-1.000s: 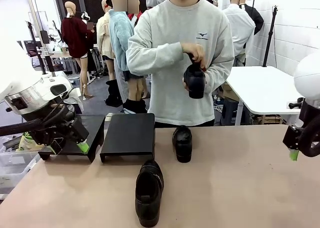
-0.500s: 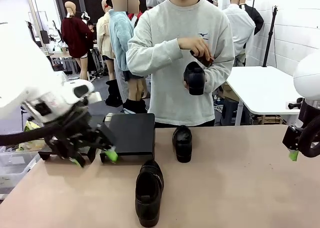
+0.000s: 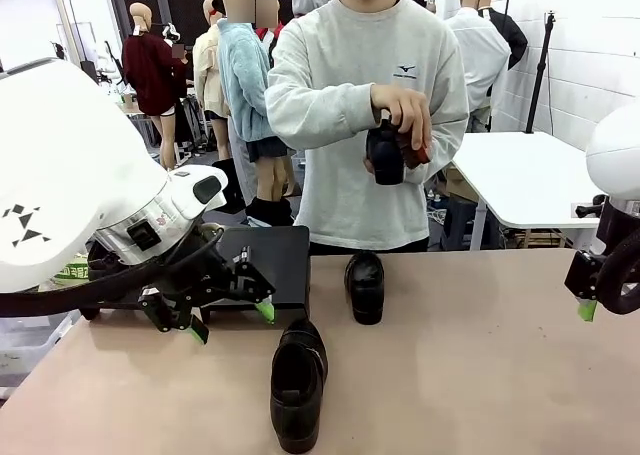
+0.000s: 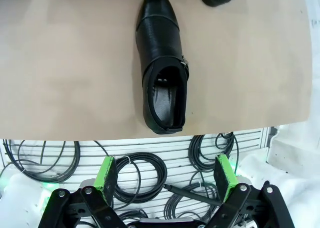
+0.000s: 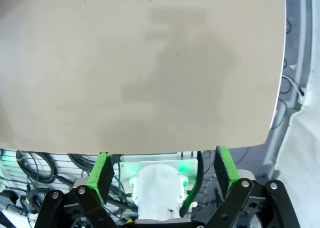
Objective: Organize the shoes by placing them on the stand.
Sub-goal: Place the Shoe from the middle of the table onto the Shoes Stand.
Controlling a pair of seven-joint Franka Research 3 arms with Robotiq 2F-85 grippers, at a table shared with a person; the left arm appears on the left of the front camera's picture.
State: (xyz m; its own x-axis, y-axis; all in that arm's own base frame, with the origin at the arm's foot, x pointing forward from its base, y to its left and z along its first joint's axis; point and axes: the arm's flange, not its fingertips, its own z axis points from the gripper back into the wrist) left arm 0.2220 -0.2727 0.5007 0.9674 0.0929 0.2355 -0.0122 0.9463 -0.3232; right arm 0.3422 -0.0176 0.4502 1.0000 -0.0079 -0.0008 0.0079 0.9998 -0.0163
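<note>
1. I see a tan table (image 3: 480, 375) with the black stand (image 3: 280, 260) on its far left part.
2. I see one shoe (image 3: 365, 286) just right of the stand.
3. I see a second shoe (image 3: 298, 383) nearer me than the stand, its toe right by the stand's front right corner.

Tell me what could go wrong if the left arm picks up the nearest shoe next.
The nearest shoe has its heel near the edge of the table; a glancing touch from the open left fingers might knock it off. The person's hand holds another shoe above the far side and may reach in, crossing the arm's path.
</note>
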